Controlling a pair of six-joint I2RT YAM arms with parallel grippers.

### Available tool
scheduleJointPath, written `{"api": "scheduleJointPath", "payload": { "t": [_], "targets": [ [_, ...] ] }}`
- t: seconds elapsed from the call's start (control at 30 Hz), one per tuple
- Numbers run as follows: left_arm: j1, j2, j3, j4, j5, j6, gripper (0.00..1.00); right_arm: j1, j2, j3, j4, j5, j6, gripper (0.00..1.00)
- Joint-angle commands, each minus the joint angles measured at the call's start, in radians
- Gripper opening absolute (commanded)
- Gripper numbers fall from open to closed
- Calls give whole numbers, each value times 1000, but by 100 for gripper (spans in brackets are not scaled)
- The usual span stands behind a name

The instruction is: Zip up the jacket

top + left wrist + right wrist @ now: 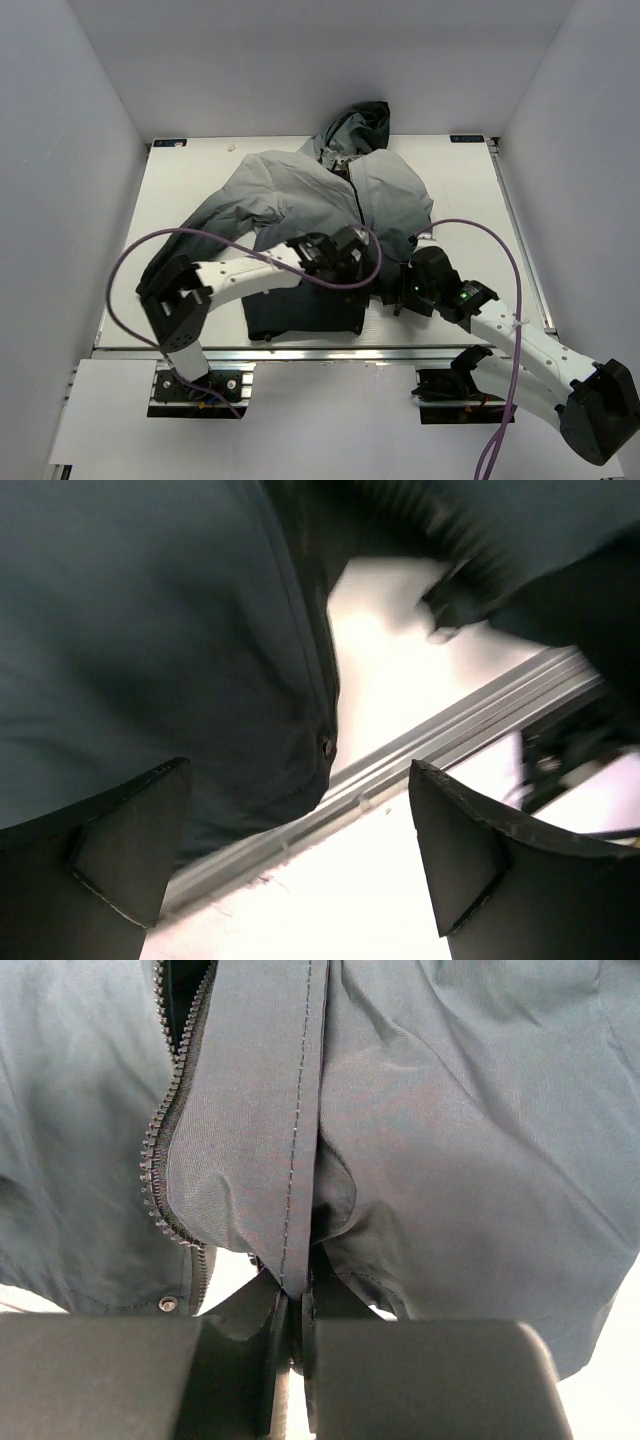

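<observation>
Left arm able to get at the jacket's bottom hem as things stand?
Likely yes: left gripper is open right over the jacket hem, nothing between; right gripper pinches the flap beside it.

You have two matching arms in front of you. The left arm [240,275] and the right arm [530,345] each pair smooth white link shells with bulky matte-black joint housings. A thin purple cable [170,232] runs off the left arm in a wide curve, and a second purple cable [470,222] arcs off the right arm. Look near the right arm's wrist and you'll spot small green lights [415,290]. Your left gripper [300,850] has two thick black fingers [125,845] with wedge-shaped, faceted tips. Your right gripper [297,1310] shows a broad black body with rounded edges.
</observation>
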Motion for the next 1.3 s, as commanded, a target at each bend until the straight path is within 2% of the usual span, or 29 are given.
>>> {"api": "scheduleJointPath", "payload": {
  "t": [0.0, 0.17, 0.3, 0.37, 0.83, 0.9, 0.97, 1.27],
  "targets": [
    [-34, 20, -5, -7, -18, -91, 98, -7, -30, -7, 8, 4, 17, 0],
    [-67, 88, 9, 30, -27, -98, 98, -9, -90, -40, 18, 27, 41, 0],
    [-89, 201, 72, -108, -134, -159, 96, -7, -111, -52, 17, 49, 77, 0],
    [-95, 223, 84, -140, -147, -173, 92, -9, -123, -55, 18, 50, 89, 0],
    [-175, 224, 127, -292, -274, -249, 90, -7, -140, -100, 34, 60, 140, 0],
    [-189, 195, 130, -286, -288, -246, 94, -9, -136, -103, 32, 52, 137, 0],
    [-190, 184, 117, -265, -288, -240, 95, -9, -136, -104, 35, 52, 137, 0],
    [-195, 276, 173, -266, -288, -197, 92, -9, -160, -118, 34, 41, 138, 0]
  ]
}}
